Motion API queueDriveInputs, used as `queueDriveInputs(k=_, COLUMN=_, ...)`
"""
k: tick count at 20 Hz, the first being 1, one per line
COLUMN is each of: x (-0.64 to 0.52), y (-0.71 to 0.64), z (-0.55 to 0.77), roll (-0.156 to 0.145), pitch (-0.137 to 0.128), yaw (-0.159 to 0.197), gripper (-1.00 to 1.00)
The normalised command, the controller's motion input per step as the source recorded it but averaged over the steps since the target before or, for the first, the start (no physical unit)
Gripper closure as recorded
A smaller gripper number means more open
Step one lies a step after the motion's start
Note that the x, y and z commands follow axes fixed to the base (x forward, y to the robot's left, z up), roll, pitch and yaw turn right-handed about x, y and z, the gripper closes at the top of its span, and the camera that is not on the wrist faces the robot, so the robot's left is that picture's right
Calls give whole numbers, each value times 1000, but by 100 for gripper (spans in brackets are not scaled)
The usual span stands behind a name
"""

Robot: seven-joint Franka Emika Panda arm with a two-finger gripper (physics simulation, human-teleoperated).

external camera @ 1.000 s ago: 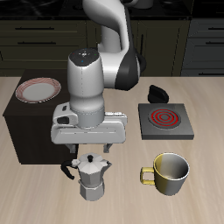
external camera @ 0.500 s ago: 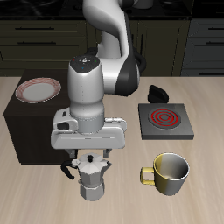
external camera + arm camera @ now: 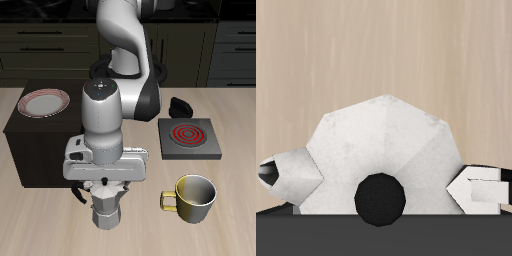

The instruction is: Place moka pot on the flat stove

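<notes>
The moka pot (image 3: pixel 105 210), faceted silver with a black handle, stands upright on the table near the front edge. My gripper (image 3: pixel 104 186) has come down over its lid and hides the top of the pot. In the wrist view the moka pot (image 3: pixel 381 140) fills the space between my fingertips (image 3: pixel 484 187), and its black lid knob sits midway. The gripper (image 3: pixel 381 182) is open and straddles the pot without closing on it. The flat stove (image 3: pixel 187 139), a grey square plate with a red coil, lies farther back, beyond the mug.
A yellow-rimmed metal mug (image 3: pixel 193 198) stands beside the pot, in front of the stove. A dark wooden cabinet (image 3: pixel 35 140) with a plate (image 3: pixel 46 102) on top stands close on the pot's other side. A small black object (image 3: pixel 181 104) lies behind the stove.
The gripper has lowered steadily over the moka pot, from above its lid to around its top. The pot has moved slightly.
</notes>
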Motion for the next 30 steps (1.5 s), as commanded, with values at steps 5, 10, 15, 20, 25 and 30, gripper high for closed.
queueDriveInputs(k=5, x=-18, y=122, z=-18, roll=24, pitch=-16, yaw=6, gripper=100)
queueDriveInputs(k=10, x=-12, y=72, z=126, roll=18, pitch=-24, yaw=10, gripper=100)
queueDriveInputs(k=15, x=-48, y=-11, z=165, roll=-9, pitch=-21, yaw=-10, gripper=100)
queueDriveInputs(k=20, x=-186, y=84, z=252, roll=-10, pitch=-45, yaw=7, gripper=100)
queueDriveInputs(k=25, x=-258, y=113, z=423, roll=-26, pitch=-76, yaw=36, gripper=100)
queueDriveInputs(k=30, x=-238, y=116, z=414, roll=9, pitch=-54, yaw=4, gripper=100)
